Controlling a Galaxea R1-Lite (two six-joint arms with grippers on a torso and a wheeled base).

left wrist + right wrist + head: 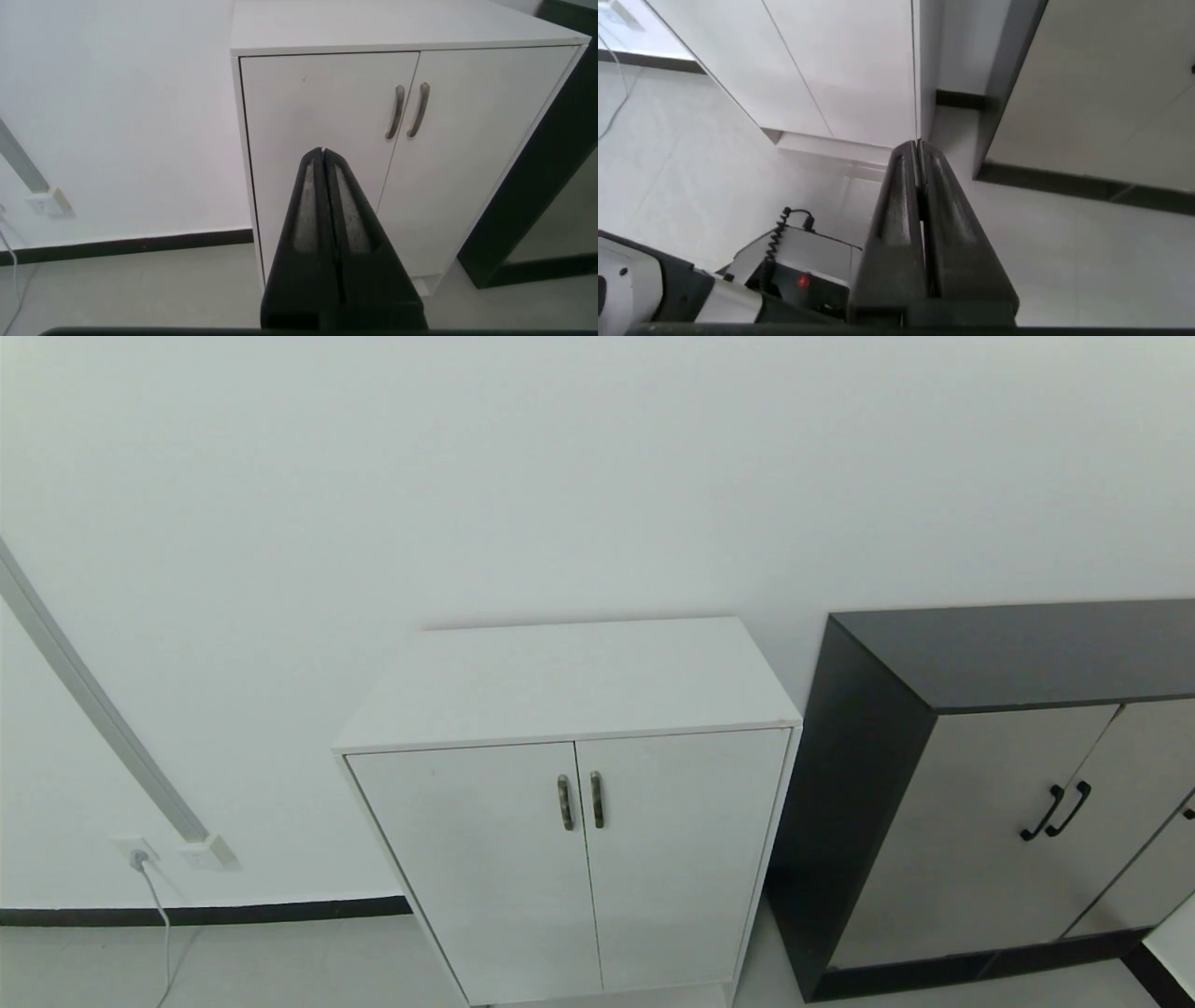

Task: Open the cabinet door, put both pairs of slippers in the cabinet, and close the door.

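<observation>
Facing a white cabinet (560,681) against the wall (467,476), both doors (485,859) shut. Probably stiff, light panels. Best taken by the slim upright handles (566,802) at the centre seam. Left gripper (323,153) closed, empty, short of the doors. Right gripper (919,145) closed, empty, near the cabinet's foot.

Black, tapered, grey-lined inside — left pincer (323,153), right pincer (919,146).
</observation>
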